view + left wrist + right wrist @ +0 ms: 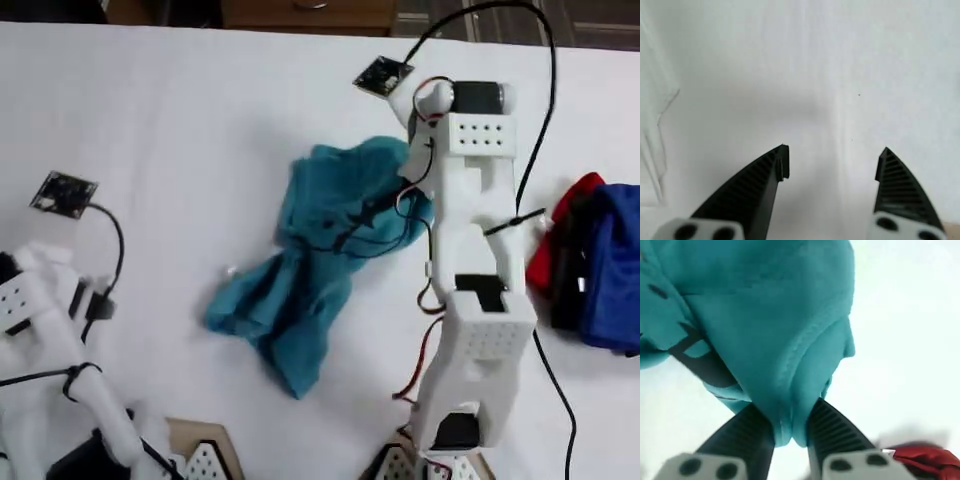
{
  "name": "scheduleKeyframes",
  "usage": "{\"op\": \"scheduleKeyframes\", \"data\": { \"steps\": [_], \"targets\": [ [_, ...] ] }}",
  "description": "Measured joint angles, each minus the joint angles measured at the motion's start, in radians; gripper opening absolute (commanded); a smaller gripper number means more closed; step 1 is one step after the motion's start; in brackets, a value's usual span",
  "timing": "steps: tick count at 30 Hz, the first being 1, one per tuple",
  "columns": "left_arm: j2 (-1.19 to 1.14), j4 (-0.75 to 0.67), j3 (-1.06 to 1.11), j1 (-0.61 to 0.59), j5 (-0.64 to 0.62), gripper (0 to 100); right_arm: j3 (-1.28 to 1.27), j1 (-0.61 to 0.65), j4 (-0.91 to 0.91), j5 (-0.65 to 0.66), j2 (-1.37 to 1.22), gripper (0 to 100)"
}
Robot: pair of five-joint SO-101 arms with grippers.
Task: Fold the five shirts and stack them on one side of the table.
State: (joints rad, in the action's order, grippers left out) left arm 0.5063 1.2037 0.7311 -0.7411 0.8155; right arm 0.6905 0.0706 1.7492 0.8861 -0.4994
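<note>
Right gripper [789, 412] pinching teal shirt [310, 270] hem; left gripper [834, 149] spread wide over white table [840, 65].

One teal shirt [310, 270], one red shirt [540, 262], one blue shirt [612, 270]; two arms: left arm [50, 330], right arm [480, 200].

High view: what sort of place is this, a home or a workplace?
Probably a robotics test bench, not a home: a white-covered table, two white arms with exposed cables, the right gripper pinching a teal shirt, red and blue garments piled aside.
</note>
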Motion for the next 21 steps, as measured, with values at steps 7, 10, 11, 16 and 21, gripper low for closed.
{"op": "scheduleKeyframes", "data": {
  "steps": [7,10,11,16,21],
  "targets": [
    [0.0,-0.035,0.0,0.126,-0.063,30,-0.103,0.091,0.003,0.021,0.041,34.4],
    [0.0,-0.035,0.005,0.16,-0.074,30,-0.075,0.143,0.003,0.049,0.041,45.1],
    [0.0,-0.035,0.005,0.17,-0.074,30,-0.049,0.163,-0.002,0.051,0.041,45.1],
    [0.0,-0.035,0.005,0.18,-0.081,30,0.098,0.264,-0.094,-0.031,-0.046,39.9],
    [0.0,-0.035,0.018,0.178,-0.081,30,0.264,0.331,-0.137,-0.107,-0.305,37.3]
  ]
}}
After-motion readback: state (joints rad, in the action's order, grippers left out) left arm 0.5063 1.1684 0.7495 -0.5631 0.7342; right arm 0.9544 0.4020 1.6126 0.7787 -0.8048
